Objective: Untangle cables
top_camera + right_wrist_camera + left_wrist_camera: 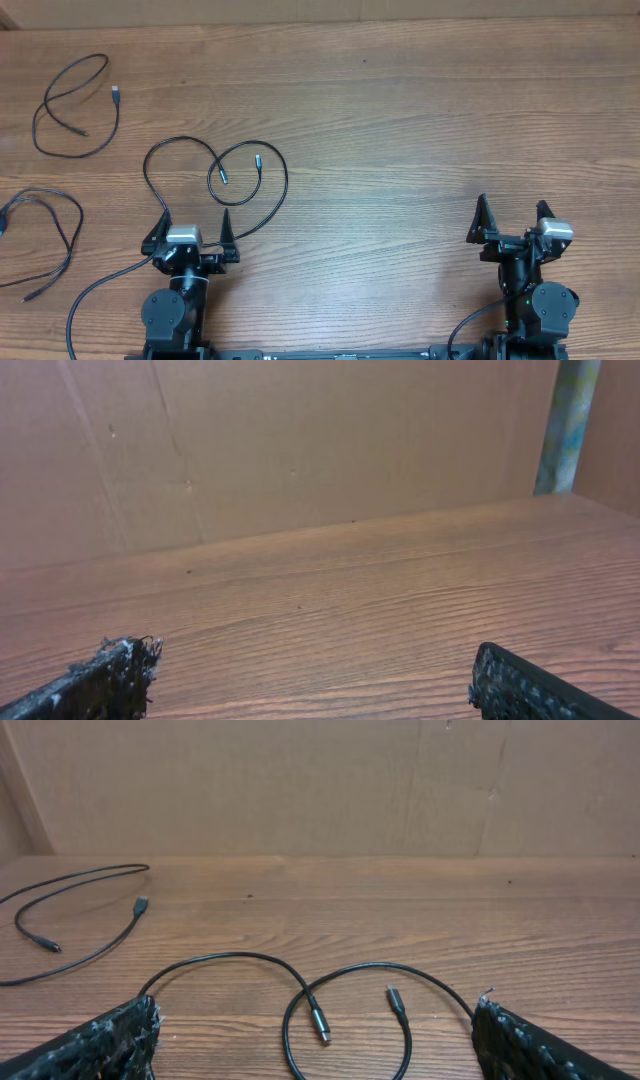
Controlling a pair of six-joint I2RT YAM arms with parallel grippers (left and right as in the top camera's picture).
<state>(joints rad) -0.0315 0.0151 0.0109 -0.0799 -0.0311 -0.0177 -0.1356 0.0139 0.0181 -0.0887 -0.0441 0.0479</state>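
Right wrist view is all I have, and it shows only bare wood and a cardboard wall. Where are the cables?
Observer: All are on the left half of the table. The nearest cable loops just ahead of the left end effector.
Operator: Are they knotted together?
Observer: No. The second cable lies at the back left and the third cable at the left edge, each apart from the others.
Operator: Is the left end effector holding anything?
Observer: No, it is open and holds nothing.
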